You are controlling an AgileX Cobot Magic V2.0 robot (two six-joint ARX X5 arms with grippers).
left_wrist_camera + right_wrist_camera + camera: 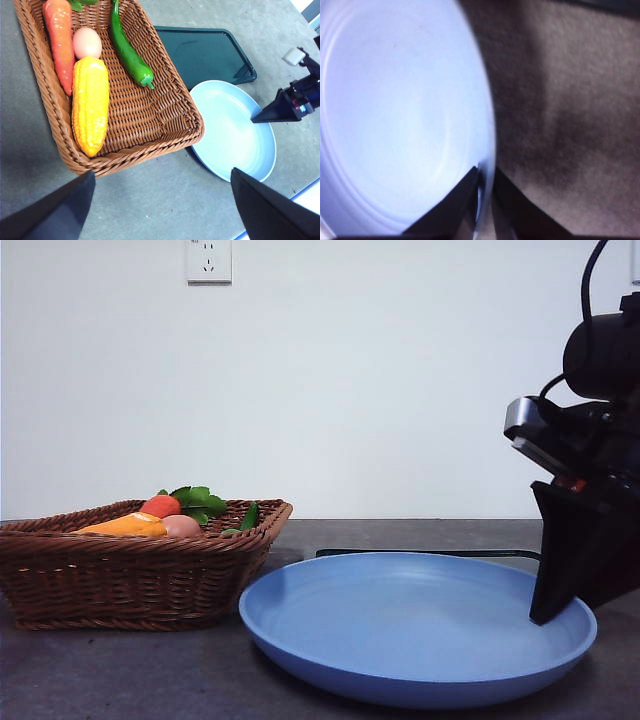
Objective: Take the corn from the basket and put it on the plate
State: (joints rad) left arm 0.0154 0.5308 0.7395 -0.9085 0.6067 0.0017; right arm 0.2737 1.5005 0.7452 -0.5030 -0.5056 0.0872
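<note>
The corn [90,110] lies in the wicker basket [150,125] along one long side, beside a carrot and an egg; in the front view only its orange-yellow top [125,526] shows over the basket [130,580] rim. The light blue plate [400,620] sits to the right of the basket with nothing on it. My right gripper [545,615] is shut on the plate's right rim [487,150], one jaw inside and one outside. My left gripper [162,172] hangs open short of the basket's near end, holding nothing.
In the basket also lie a carrot [59,40], a pale egg [87,43] and a green chilli pepper [129,50]. A flat dark tray [205,50] lies behind the plate [230,135]. The table's edge runs close beyond the plate.
</note>
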